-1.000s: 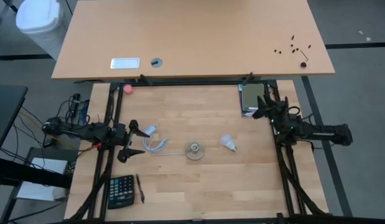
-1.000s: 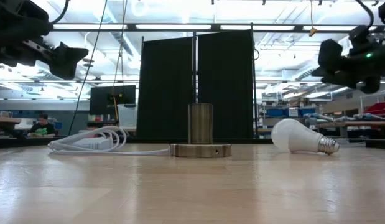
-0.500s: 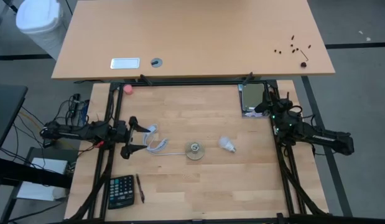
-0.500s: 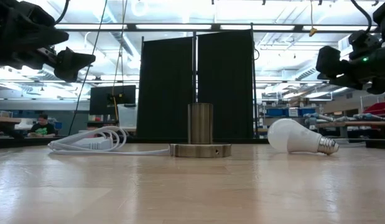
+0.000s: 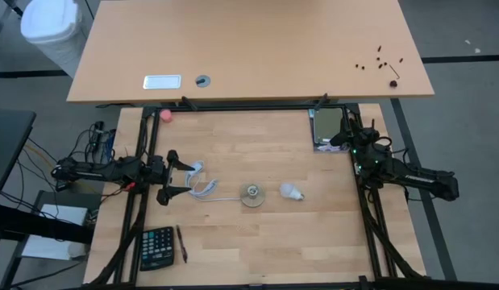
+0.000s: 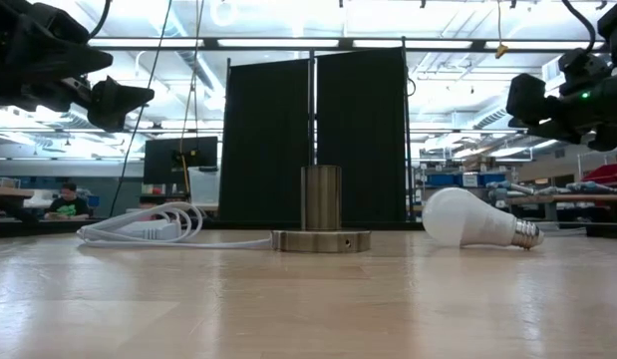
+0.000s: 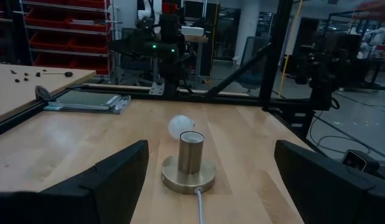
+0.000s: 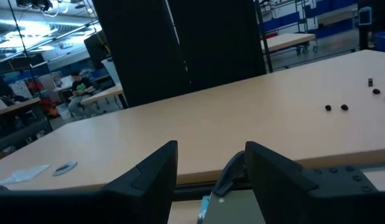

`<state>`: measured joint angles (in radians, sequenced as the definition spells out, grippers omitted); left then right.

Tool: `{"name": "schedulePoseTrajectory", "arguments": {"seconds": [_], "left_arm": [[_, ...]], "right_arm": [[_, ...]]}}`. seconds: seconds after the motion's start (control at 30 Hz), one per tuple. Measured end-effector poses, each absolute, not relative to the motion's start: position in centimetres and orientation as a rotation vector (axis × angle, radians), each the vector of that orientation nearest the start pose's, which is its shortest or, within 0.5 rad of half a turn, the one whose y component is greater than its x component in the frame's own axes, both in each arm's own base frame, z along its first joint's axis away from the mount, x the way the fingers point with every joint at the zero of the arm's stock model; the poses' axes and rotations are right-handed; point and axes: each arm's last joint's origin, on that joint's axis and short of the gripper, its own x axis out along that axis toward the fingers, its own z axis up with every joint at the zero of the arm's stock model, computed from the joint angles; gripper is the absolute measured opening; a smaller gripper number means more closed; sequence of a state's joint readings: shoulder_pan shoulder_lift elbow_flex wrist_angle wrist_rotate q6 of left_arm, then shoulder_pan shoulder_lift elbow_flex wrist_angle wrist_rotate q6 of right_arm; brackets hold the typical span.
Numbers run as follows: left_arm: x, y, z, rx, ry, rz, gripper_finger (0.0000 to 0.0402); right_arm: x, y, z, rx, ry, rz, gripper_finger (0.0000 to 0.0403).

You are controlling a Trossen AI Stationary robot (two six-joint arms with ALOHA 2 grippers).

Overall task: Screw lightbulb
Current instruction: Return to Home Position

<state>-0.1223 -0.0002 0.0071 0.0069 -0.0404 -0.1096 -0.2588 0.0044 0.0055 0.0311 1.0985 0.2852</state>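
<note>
The left gripper (image 5: pixel 189 180) hangs above the table with its two fingers spread wide, pinching nothing. Just ahead of its fingertips, down on the wood, lies a coiled white cord (image 5: pixel 202 188). The cord runs on to the lamp base (image 5: pixel 251 195), a round brass-coloured disc with an upright, open-topped socket tube. In the left wrist view that base stands straight ahead, between the two fingers.

The lightbulb (image 5: pixel 291 192) lies on its side on the table, beyond the lamp base as seen from the left gripper. It is just beside the disc but not touching it (the low view shows a strip of bare table between them). Its white globe is turned toward the base and its grey screw end points away, toward the right arm's side. Neither gripper touches it.

The right gripper (image 8: pixel 211 148) is raised well apart from the bulb, which lies behind it and off to one side. It faces a bigger light-wood table (image 5: pixel 249 48). Its fingers stand apart with a moderate gap, narrower than the left one's, and hold nothing. Beneath it in the high view is a flat grey device (image 5: pixel 324 129). Off to one side of the left gripper and slightly behind it lie a calculator (image 5: pixel 156 246) and a pen (image 5: pixel 182 243).
</note>
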Motion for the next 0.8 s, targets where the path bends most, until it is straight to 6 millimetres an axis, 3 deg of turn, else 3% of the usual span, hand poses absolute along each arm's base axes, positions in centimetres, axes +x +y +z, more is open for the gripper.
{"name": "schedulePoseTrajectory", "arguments": {"seconds": [0.8], "left_arm": [[9.66, -1.05, 16.92, -0.113, -0.037, -0.077, 0.0353]], "right_arm": [[7.25, -4.58, 16.76, 0.254, -0.225, -1.343, 0.0199]]}}
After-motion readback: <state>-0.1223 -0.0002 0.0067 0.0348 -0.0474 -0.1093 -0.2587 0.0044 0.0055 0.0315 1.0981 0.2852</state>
